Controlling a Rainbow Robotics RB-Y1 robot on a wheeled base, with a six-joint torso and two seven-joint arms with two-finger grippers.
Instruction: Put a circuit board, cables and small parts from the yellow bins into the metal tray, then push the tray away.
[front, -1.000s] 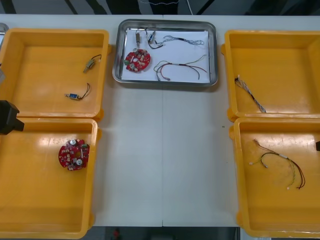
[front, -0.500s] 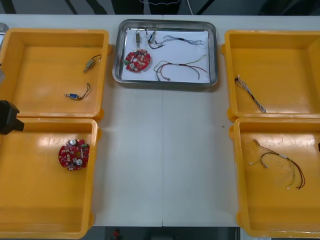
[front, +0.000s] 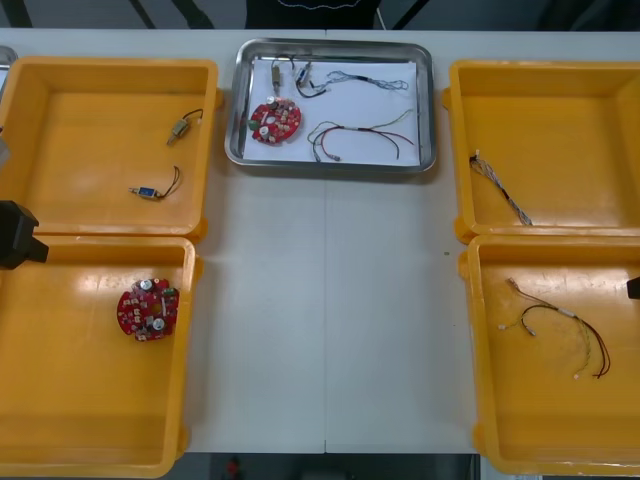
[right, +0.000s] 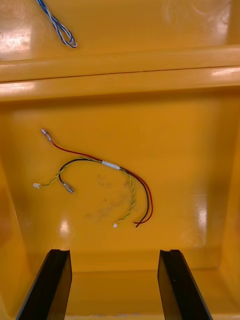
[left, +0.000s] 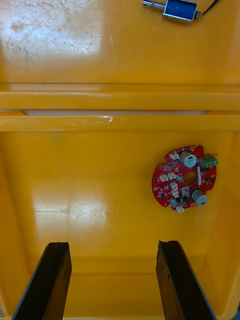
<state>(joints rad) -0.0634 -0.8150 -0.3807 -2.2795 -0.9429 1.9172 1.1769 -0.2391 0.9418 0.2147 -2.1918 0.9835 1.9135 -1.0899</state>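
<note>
The metal tray (front: 331, 167) stands at the table's far middle, white inside, holding a round red circuit board (front: 275, 121), a red and yellow cable (front: 362, 135), a blue and white cable (front: 370, 80) and small metal parts (front: 278, 72). My left gripper (left: 114, 245) hangs open over the near left yellow bin (front: 60, 400), well short of a second circuit board (left: 185, 178). My right gripper (right: 115, 252) is open above the near right bin (front: 540, 420), with a red and yellow cable (right: 102, 172) lying ahead of its fingers. Both hold nothing.
The far left bin (front: 90, 110) holds two small metal parts (front: 183, 125) (front: 150, 190). A twisted blue and white cable (front: 500, 190) lies in the far right bin (front: 560, 110). The left arm (front: 15, 235) shows at the table's left edge, the right arm (front: 633, 289) at its right edge.
The bit of right arm at the right edge has shifted very slightly. The tray, bins and their contents have not moved.
</note>
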